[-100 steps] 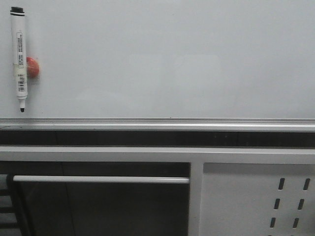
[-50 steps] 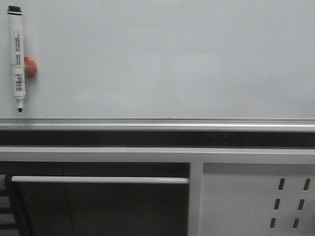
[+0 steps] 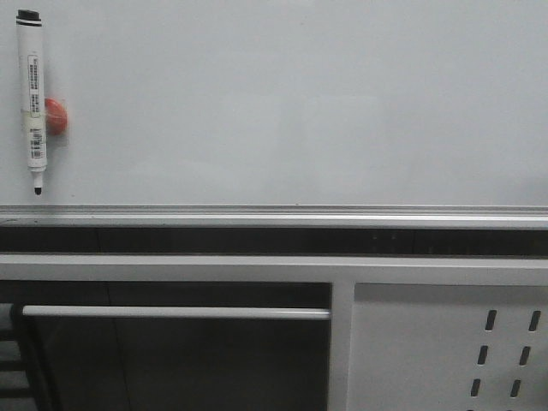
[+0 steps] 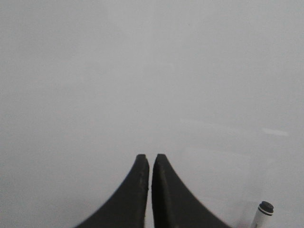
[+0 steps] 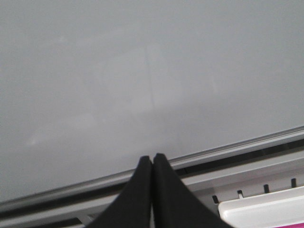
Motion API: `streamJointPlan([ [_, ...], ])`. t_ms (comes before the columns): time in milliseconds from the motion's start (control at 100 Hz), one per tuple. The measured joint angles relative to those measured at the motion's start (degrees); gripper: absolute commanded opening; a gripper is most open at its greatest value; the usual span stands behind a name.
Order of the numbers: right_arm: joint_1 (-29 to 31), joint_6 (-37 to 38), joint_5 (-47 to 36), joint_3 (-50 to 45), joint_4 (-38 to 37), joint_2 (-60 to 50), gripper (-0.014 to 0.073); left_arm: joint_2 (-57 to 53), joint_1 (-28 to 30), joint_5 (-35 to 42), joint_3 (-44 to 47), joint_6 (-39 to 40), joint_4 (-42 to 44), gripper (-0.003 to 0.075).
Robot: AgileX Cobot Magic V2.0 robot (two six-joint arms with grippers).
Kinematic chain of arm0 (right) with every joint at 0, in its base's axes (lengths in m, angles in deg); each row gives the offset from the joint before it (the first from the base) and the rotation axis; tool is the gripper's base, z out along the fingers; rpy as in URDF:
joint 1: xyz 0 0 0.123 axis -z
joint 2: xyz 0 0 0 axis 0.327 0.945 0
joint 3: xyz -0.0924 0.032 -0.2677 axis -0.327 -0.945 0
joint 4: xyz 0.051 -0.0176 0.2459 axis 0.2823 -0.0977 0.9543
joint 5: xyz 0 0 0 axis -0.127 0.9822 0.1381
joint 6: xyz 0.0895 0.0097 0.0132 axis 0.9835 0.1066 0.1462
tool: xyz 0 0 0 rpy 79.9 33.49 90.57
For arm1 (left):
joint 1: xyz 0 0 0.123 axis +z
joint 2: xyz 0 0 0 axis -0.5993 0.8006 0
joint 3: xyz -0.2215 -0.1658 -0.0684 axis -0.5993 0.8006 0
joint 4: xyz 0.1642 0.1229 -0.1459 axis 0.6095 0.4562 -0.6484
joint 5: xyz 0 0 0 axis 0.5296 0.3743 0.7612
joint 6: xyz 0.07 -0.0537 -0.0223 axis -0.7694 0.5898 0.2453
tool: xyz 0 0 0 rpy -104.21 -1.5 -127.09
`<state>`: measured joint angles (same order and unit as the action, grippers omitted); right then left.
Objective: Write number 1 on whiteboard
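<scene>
Whiteboard (image 3: 325, 111) fills the upper front view, unmarked; a marker (image 3: 34, 103) hangs upright at its left edge. Left gripper (image 4: 150, 159) and right gripper (image 5: 152, 159): jaws pressed together, empty.

The left gripper (image 4: 149, 159) has its jaws pressed together, tips nearly touching, holding nothing. The right gripper (image 5: 152, 158) likewise has its jaws closed tight, holding nothing.

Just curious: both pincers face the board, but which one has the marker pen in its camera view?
The left pincer: the marker's black cap peeks in at the corner of its wrist view. The right pincer sees only whiteboard and its silver rail.
</scene>
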<state>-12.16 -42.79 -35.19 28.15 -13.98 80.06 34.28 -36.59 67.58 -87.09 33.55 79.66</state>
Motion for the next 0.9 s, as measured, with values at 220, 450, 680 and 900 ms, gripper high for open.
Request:
streamJointPlan([
  [220,0.0,-7.9,5.9,9.5,0.3,10.3,-0.0053,9.6,0.0,2.1,-6.4,-0.6,2.8,0.009],
  [450,0.0,-10.7,6.9,12.1,1.2,18.3,-0.0053,18.2,-3.0,5.5,-6.7,-0.7,4.4,0.0599],
  [680,0.0,-11.3,7.1,12.1,2.2,19.4,-0.0053,26.1,-12.9,9.0,-3.9,-0.8,3.7,0.058],
  [900,0.0,-11.3,7.1,12.1,2.2,19.4,-0.0053,35.7,-21.6,25.2,3.0,-0.9,3.7,0.0479],
])
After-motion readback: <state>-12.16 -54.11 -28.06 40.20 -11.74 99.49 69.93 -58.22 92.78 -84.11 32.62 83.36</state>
